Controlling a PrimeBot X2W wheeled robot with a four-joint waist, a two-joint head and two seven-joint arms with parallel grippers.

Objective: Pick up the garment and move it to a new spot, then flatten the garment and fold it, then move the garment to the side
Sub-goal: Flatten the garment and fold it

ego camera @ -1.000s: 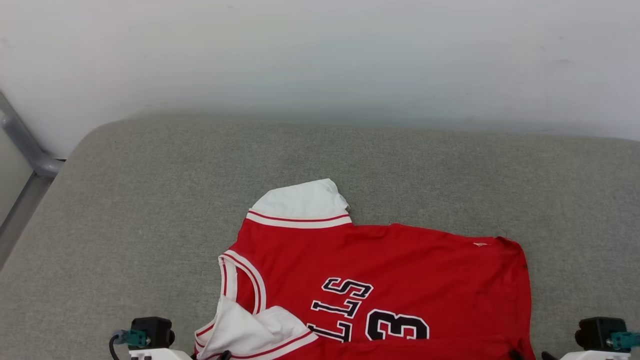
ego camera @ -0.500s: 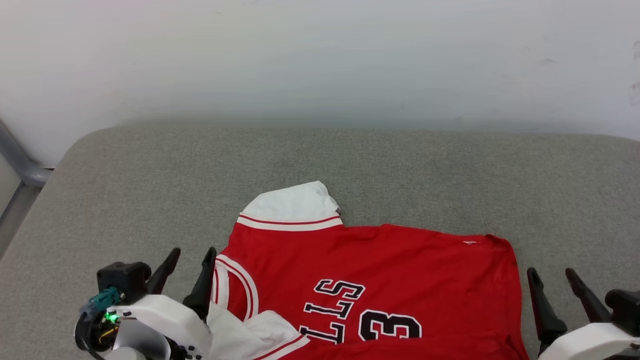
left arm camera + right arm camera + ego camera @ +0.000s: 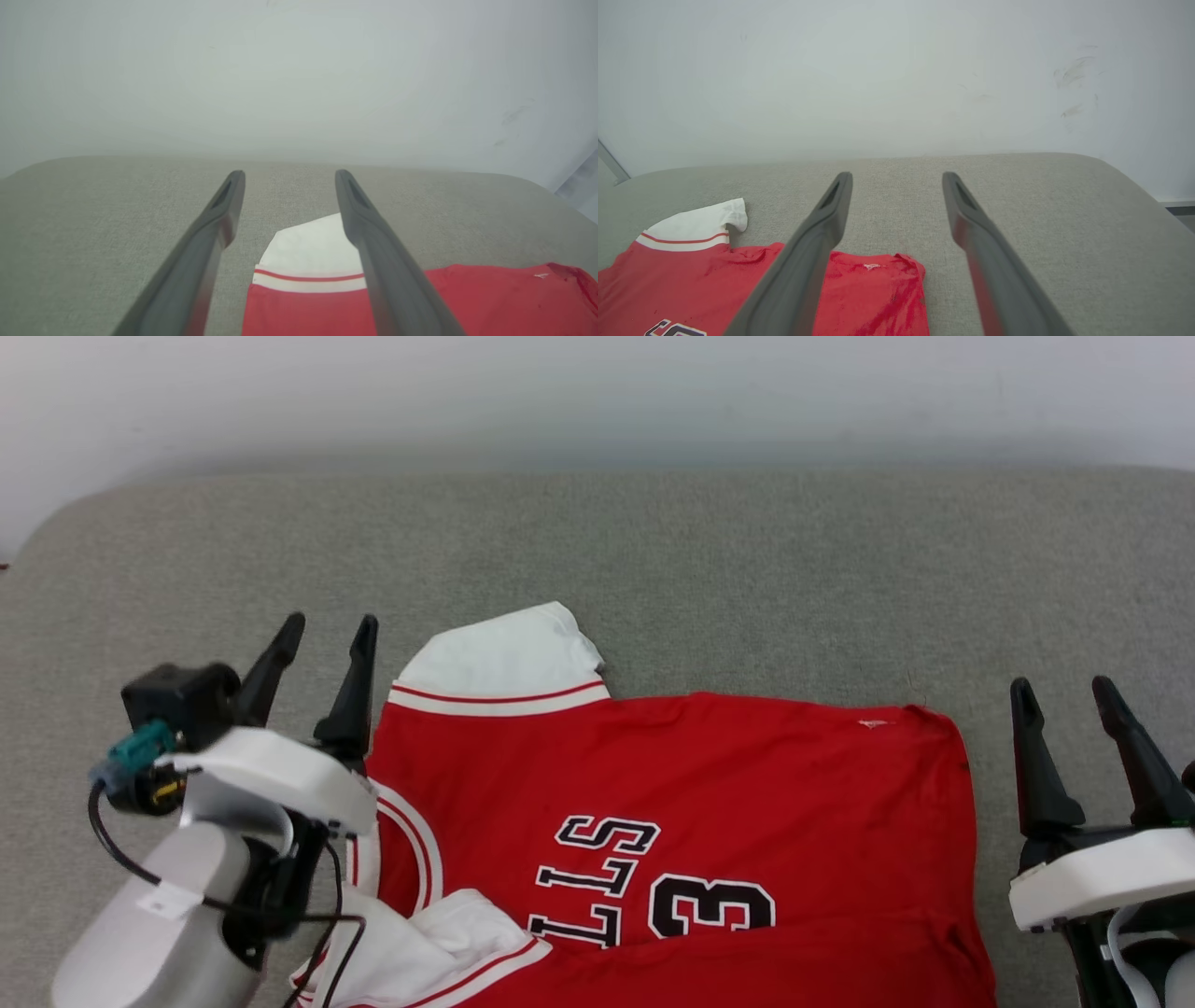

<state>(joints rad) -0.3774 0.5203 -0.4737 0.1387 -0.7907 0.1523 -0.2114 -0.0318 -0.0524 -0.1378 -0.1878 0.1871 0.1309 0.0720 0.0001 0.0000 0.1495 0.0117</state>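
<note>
Head view shows the garment (image 3: 700, 775) lying spread on a grey cushion (image 3: 747, 569), front side up, black-and-white lettering visible, in the near middle of the scene. One white sleeve (image 3: 504, 658) points to the far side. The other sleeve (image 3: 420, 943) lies crumpled at the near left. The left claw (image 3: 330, 621) stands just beside the left edge of the garment, its two fingers spread apart and holding nothing. The right claw (image 3: 1062, 686) stands near the right edge, also spread wide and empty, not touching the cloth. A pale wall (image 3: 597, 392) is behind the cushion.
</note>
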